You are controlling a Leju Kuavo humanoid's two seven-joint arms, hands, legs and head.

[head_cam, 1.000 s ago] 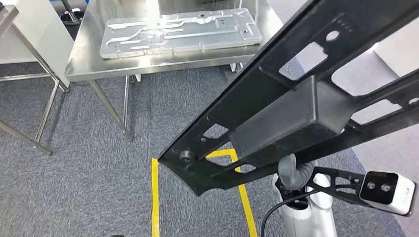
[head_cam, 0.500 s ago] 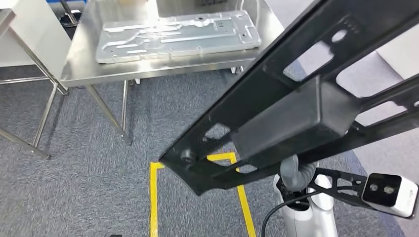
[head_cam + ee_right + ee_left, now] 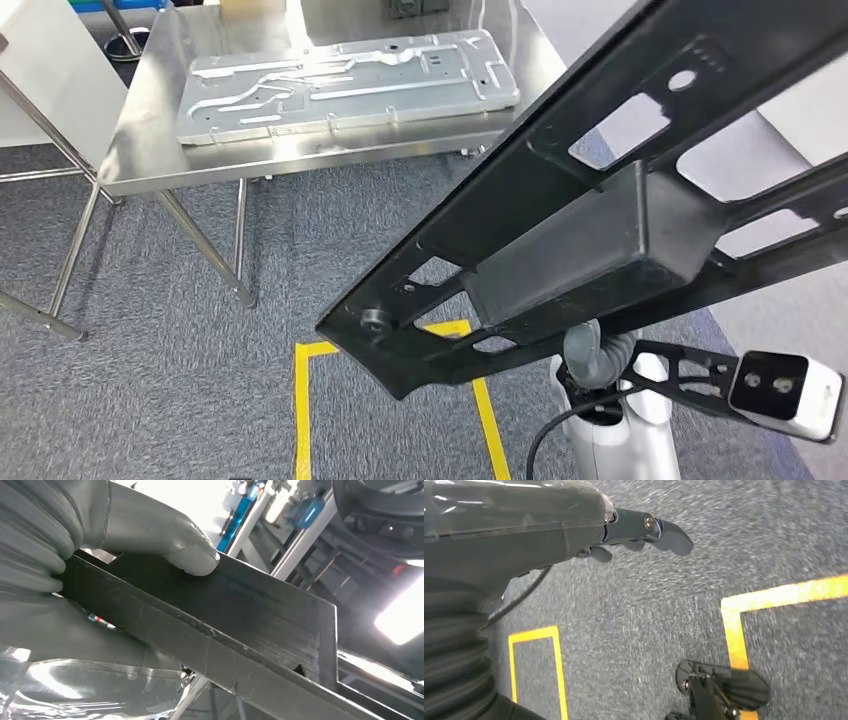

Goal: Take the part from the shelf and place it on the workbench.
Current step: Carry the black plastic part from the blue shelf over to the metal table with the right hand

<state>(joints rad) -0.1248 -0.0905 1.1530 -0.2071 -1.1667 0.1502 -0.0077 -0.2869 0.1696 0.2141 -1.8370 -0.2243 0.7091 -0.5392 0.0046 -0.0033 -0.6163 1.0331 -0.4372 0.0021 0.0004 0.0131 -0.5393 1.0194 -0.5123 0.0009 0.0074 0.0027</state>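
A long black frame part [image 3: 580, 240] with cut-outs and a box-shaped middle crosses the head view diagonally, held up over the carpet. My right hand [image 3: 125, 535] grips the black part [image 3: 240, 630], the thumb pressed on its flat face. In the head view the part hides that hand, and my right wrist [image 3: 597, 358] shows just beneath it. The steel workbench [image 3: 150, 150] stands ahead at the upper left, apart from the part. My left hand [image 3: 634, 527] hangs over the carpet, fingers loosely apart and holding nothing.
A large silver machined plate [image 3: 345, 85] lies on the workbench and covers part of its top. Yellow floor tape [image 3: 300, 410] marks a rectangle on the grey carpet below me. Another table's steel legs [image 3: 60, 270] stand at the left.
The whole picture has shifted: the workbench and tape now sit further left and the bench lower in the view. The black part stays gripped in the same place in the picture.
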